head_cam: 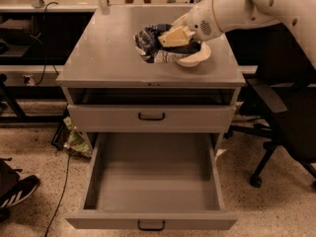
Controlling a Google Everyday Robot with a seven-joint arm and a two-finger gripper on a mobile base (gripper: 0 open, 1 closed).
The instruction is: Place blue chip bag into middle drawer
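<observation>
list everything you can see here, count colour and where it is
blue chip bag: one, dark blue with white patches, held above the cabinet top, in front of the bowl
white bowl: one, white, right side of the cabinet top
cabinet top: one, grey, centre
shallower drawer: one, grey with black handle, below the top
middle drawer: one, grey, pulled fully out at the bottom, nothing inside
green wrapper: one, green, floor left of the cabinet
chair: one, black, right
shoe: one, black with white stripes, lower left floor
arm: one, white, from upper right
gripper: one, tan fingers, closed on the bag
</observation>
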